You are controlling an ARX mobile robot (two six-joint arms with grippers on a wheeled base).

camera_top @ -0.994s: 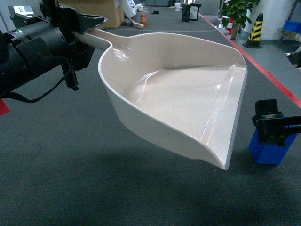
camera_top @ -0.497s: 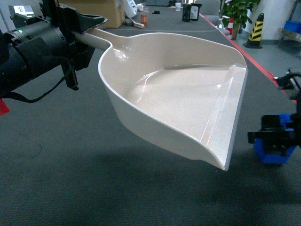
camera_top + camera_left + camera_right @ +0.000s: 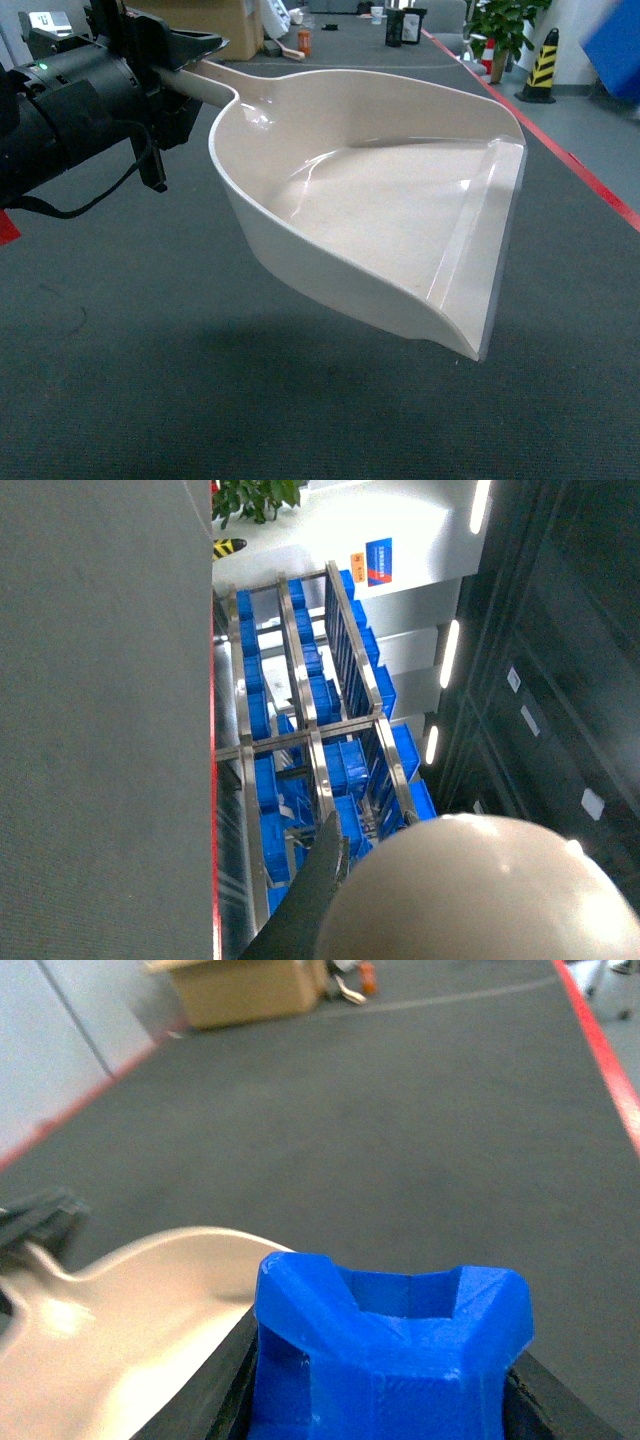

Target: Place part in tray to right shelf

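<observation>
My left gripper is shut on the round handle of the cream tray and holds it in the air, its flat lip facing right. In the left wrist view the handle end fills the lower right beside one black finger. The blue part sits clamped between the black fingers of my right gripper, above and to the right of the tray's bowl. In the head view the part is a blue blur at the top right. The steel shelf holds blue crates.
A dark grey table top lies below the tray and grippers. The table's red edge runs along the right. A cardboard box, a potted plant and a striped bollard stand at the back. Dark cabinets flank the shelf.
My right gripper has lifted the blue part from the table top at the lower right up to the top right corner of the head view. The left arm and tray have not moved.
</observation>
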